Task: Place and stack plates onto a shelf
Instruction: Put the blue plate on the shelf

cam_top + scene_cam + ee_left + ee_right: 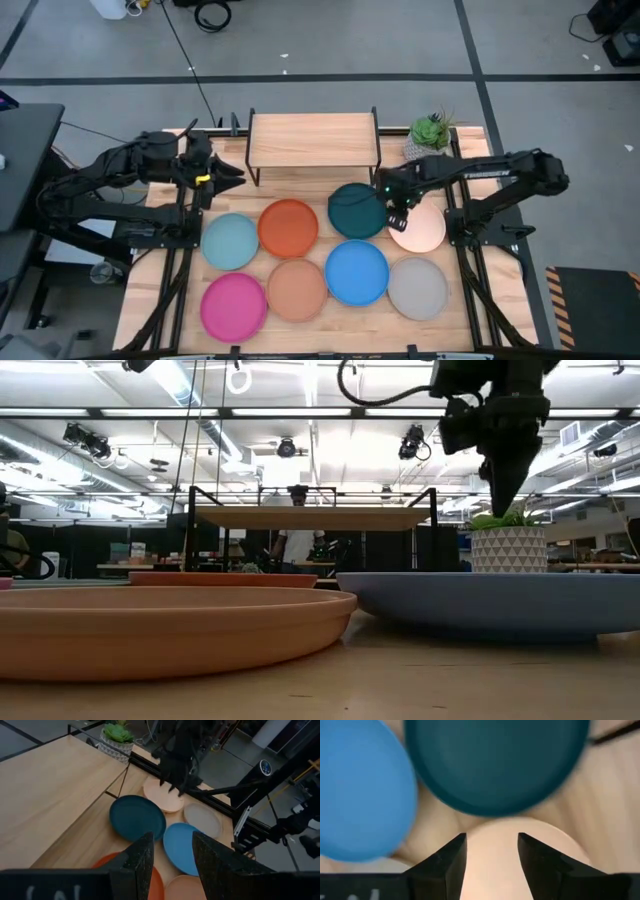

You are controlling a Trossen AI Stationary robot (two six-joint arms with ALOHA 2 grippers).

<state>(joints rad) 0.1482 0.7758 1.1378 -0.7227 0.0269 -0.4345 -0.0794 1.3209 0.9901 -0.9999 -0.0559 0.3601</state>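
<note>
No brand, label or readable writing shows on the plates or the shelf. The shelf [314,140] stands at the far edge of the worktop [150,262], near its middle, a light wooden plank on thin black legs with its long axis running along that edge; its top is bare. Eight round, shallow matte plates lie flat on the worktop in front of it, so they point no particular way. The row nearer the shelf holds the light blue plate [231,242], the orange plate [288,227], the dark teal plate [357,211] and the cream plate [420,228]; the cream one touches the teal one's rim. Along the near edge lie the magenta plate [233,305], the tan plate [297,289], the bright blue plate [357,272] and the grey plate [417,288]. The right hand [396,218] hangs over the left rim of the cream plate, where it meets the teal one, its fingers [451,857] moderately spread and holding nothing. The left hand [236,176] hovers by the shelf's left end, its fingers narrowly parted and empty. A potted plant [431,132] stands at the far right corner beside the shelf.
</note>
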